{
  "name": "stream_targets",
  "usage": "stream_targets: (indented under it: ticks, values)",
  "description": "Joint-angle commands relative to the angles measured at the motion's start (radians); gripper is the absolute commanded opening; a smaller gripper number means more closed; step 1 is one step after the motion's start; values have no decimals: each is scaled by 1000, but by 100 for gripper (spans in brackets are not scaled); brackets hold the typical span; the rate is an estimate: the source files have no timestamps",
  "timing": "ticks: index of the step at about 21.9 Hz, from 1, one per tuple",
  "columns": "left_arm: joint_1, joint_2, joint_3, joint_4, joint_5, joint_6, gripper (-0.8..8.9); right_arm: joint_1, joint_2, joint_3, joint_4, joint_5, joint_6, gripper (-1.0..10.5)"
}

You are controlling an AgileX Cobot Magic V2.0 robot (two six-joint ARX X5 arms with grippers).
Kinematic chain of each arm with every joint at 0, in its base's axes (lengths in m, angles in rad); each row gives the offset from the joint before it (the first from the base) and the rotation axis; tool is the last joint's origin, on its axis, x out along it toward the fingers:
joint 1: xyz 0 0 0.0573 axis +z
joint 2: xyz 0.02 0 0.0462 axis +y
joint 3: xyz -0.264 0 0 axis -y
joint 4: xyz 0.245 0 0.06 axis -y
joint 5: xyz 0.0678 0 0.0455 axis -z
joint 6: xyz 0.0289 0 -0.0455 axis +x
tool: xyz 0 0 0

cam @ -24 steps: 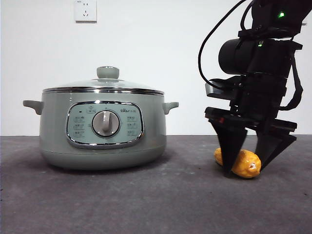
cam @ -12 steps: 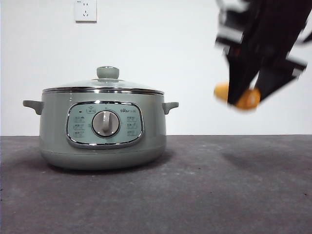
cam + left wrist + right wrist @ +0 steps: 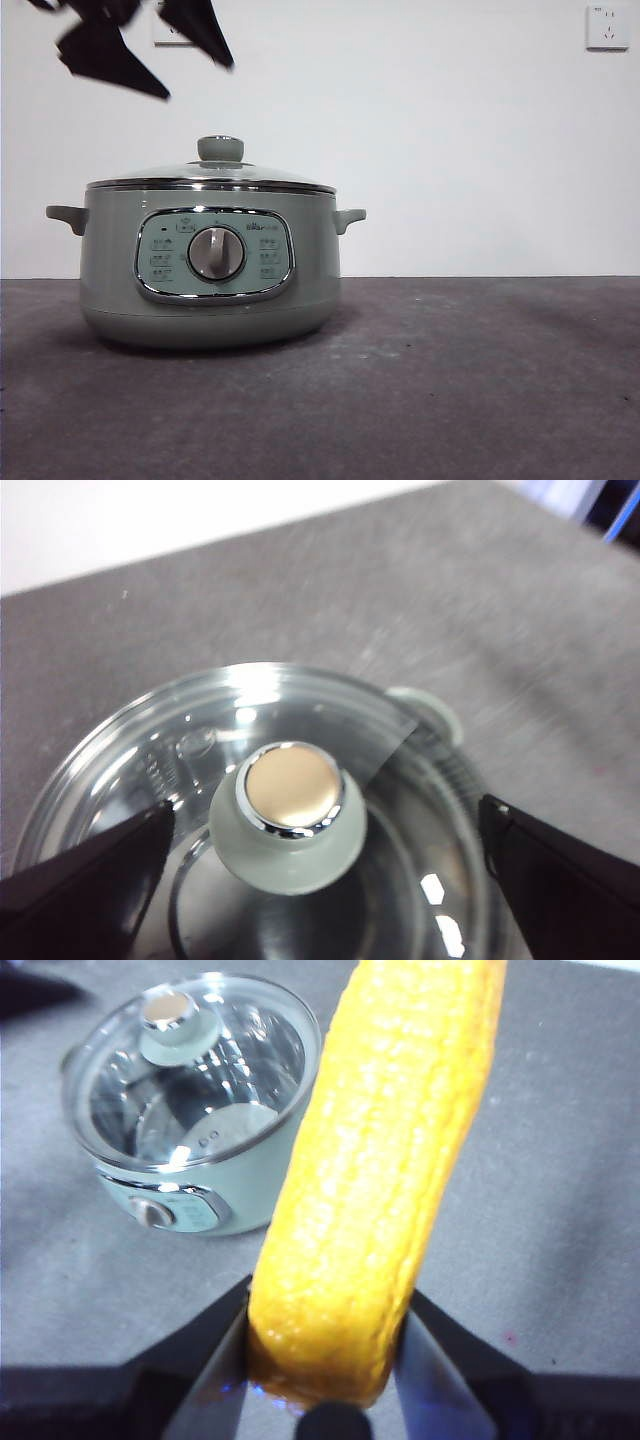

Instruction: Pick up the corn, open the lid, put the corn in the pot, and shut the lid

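— Is any writing showing on the pot [image 3: 210, 262]?

— Its chrome-framed panel is carrying small printed marks around a silver dial [image 3: 216, 254], but they are too small for me to read.

— What is your right gripper [image 3: 322, 1360] doing?

— It is gripping the corn [image 3: 385, 1150] between both jaws, well above the table [image 3: 450, 380] and off to one side of the pot. The cob is looking yellow-orange and bumpy.

— And your left gripper [image 3: 320, 845]?

— It is hanging wide open above the lid [image 3: 250, 810], one jaw on either side of the sage-green knob [image 3: 288, 818], holding nothing. The knob is showing a shiny metal cap. The glass lid is sitting closed on the pot.
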Motion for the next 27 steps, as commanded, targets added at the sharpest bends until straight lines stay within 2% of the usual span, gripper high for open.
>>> stream_targets:
  ticks: [1, 7, 17, 22, 27]
  values:
    - [-21, 50, 4, 41, -52, 45, 596, 2, -3, 32, -35, -12, -3, -12]
    - [-31, 128, 4, 109, -101, 43, 593, 2, -3, 47, -87, -65, -3, -12]
    - [-35, 190, 4, 111, -101, 16, 582, 2, -3, 47, -105, -64, -6, -12]
    - [-35, 192, 4, 119, -97, 6, 344, 2, -3, 47, -107, -64, -6, -12]
    - [-35, 191, 4, 121, -81, -2, 207, 2, -2, 47, -107, -63, -7, -12]
